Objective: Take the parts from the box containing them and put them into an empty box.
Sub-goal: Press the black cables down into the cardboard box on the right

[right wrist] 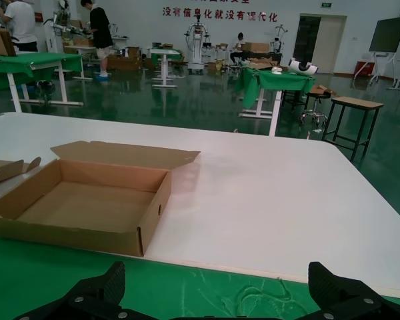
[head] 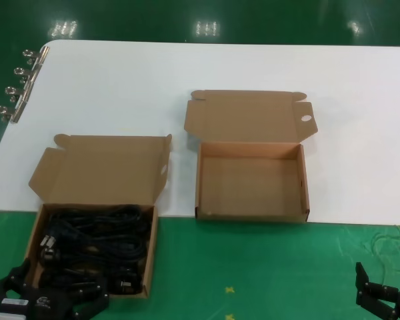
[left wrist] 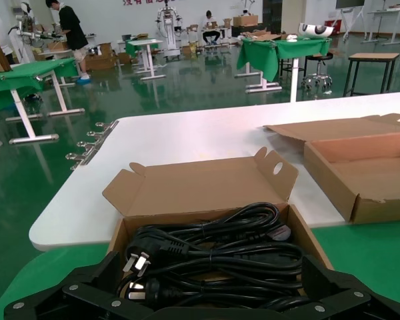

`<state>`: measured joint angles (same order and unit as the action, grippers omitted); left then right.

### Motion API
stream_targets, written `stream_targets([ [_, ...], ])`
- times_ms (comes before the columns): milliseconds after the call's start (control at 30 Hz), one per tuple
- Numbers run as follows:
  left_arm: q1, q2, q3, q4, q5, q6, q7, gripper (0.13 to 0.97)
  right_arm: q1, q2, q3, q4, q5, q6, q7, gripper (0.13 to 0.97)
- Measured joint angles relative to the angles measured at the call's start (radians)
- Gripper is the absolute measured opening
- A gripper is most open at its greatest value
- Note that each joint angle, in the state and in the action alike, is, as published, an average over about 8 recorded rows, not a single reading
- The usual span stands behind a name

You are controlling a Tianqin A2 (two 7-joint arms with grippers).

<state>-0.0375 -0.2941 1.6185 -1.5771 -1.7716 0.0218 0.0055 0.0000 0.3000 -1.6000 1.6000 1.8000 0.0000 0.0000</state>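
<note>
The parts, black bundled power cords with chunky plugs, fill the brown box containing them at the near left, its flap lid standing open. My left gripper hovers open at that box's near end, just above the cords, holding nothing. In the left wrist view its open jaws frame the coils and two plugs with metal pins. The empty box lies to the right, lid open, an oval hole in its ear. My right gripper waits open, low at the near right, over the green mat.
The empty box sits at the near edge of the white table and the cord box on the green mat. Several binder clips line the table's far left edge. Scuff marks mark the mat near my right gripper.
</note>
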Motion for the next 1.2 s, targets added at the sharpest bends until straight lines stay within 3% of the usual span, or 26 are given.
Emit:
stream_targets([
  [933,0.0,-0.001,0.0,0.0,0.0,0.001,0.0,0.966,0.0,0.0,0.0,0.0,0.0,0.0,0.0,0.966],
  [1200,-0.001,-0.038,0.005,-0.009,-0.001,0.014,-0.006,0.966,0.0,0.0,0.0,0.0,0.0,0.0,0.0,0.966],
])
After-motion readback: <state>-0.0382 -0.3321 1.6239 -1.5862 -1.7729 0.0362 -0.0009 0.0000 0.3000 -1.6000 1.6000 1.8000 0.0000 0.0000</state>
